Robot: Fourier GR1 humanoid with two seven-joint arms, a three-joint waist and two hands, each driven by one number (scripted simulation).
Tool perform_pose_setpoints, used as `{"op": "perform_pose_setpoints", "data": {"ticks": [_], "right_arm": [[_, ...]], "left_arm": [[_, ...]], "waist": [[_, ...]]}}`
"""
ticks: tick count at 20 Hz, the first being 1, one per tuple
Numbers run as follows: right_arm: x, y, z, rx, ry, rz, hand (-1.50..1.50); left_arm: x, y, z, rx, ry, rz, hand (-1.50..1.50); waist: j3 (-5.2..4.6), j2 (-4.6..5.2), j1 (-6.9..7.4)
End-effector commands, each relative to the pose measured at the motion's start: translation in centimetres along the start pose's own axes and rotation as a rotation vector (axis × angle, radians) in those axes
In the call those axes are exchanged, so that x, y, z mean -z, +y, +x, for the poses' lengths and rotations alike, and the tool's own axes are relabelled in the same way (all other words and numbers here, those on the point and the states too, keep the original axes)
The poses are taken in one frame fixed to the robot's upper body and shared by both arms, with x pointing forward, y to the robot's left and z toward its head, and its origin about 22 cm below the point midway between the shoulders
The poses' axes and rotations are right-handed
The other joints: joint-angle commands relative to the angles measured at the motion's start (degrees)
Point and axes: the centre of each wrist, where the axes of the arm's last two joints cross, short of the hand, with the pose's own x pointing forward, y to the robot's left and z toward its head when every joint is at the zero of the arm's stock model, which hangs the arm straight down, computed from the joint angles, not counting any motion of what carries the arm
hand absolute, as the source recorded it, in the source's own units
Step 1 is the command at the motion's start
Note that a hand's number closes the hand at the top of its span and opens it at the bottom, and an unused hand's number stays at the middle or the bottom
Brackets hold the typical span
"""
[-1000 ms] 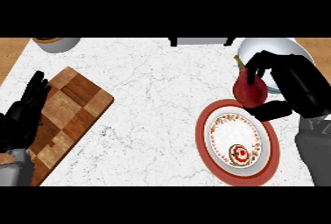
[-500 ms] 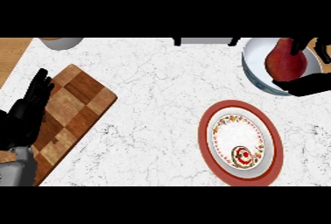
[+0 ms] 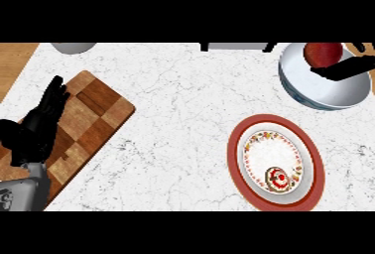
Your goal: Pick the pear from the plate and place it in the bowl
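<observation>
While the one red pear (image 3: 323, 53) is held up over the single white bowl (image 3: 327, 92), the right robot hand (image 3: 341, 70) is gripping the pear. One plate (image 3: 275, 162) is sitting on the bench (image 3: 183, 99) below that robot hand. The left robot hand (image 3: 40, 124) is resting open over one wooden board (image 3: 92, 114).
</observation>
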Motion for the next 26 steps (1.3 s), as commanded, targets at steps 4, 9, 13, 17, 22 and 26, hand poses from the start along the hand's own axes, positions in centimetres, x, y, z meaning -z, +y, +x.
{"op": "perform_pose_setpoints", "data": {"ticks": [4, 9, 13, 17, 22, 26], "right_arm": [[2.2, 1.3, -3.9, -0.008, 0.016, 0.008, 1.50], [1.2, 2.0, -5.9, -0.293, 0.154, 0.158, 1.50], [-0.3, 1.9, -9.3, -0.089, 0.293, 0.204, -1.50], [-0.3, 1.6, -9.7, -0.052, 0.207, 0.286, -1.50], [-1.3, 2.1, -11.0, 0.272, 0.176, 0.141, -1.50], [-0.5, 0.0, -10.6, 0.623, 0.141, -0.025, -1.50]], "left_arm": [[0.4, -0.8, 0.5, -0.012, -0.009, -0.017, 0.00], [0.6, -1.7, 1.0, -0.011, -0.036, -0.025, 0.00], [0.1, -0.2, 0.4, -0.022, -0.024, -0.027, 0.00], [0.6, -1.4, 0.3, -0.006, -0.032, -0.039, 0.00], [0.6, -1.4, 1.0, -0.022, -0.029, -0.022, 0.00], [0.4, -0.4, 0.2, -0.004, -0.018, -0.035, 0.00]], "waist": [[0.05, 0.59, 1.40], [-0.13, 1.38, 1.99], [0.08, 1.04, 2.24], [0.17, 1.49, 2.65], [0.34, 1.39, 2.33], [0.29, 0.97, 1.57]]}}
